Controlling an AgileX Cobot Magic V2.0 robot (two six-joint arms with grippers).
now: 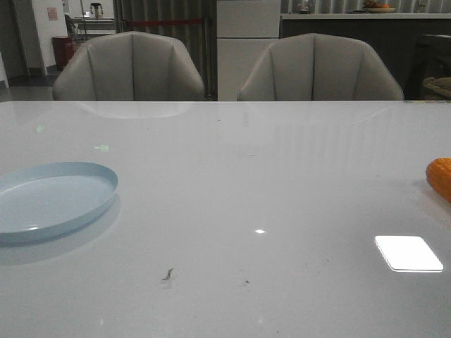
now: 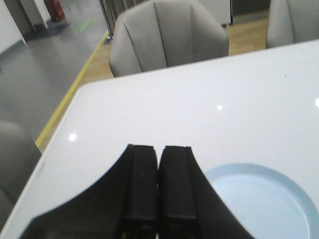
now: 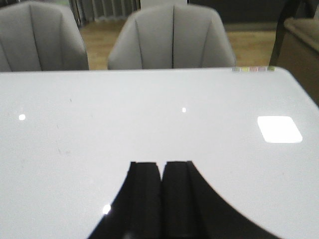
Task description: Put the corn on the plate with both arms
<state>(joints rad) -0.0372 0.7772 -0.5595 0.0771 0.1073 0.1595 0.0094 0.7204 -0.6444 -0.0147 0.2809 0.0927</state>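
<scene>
The pale blue plate lies empty on the white table at the left; its rim also shows in the left wrist view, just beside my left gripper. An orange-yellow corn lies at the table's far right edge, cut off by the front view's border. My left gripper is shut, fingers pressed together with nothing between them, held above the table near the plate. My right gripper is also shut and empty over bare table; the corn does not show in its view. Neither arm appears in the front view.
Two grey chairs stand behind the table's far edge. Bright light reflections lie on the glossy top near the right. The table's left corner drops off to the floor.
</scene>
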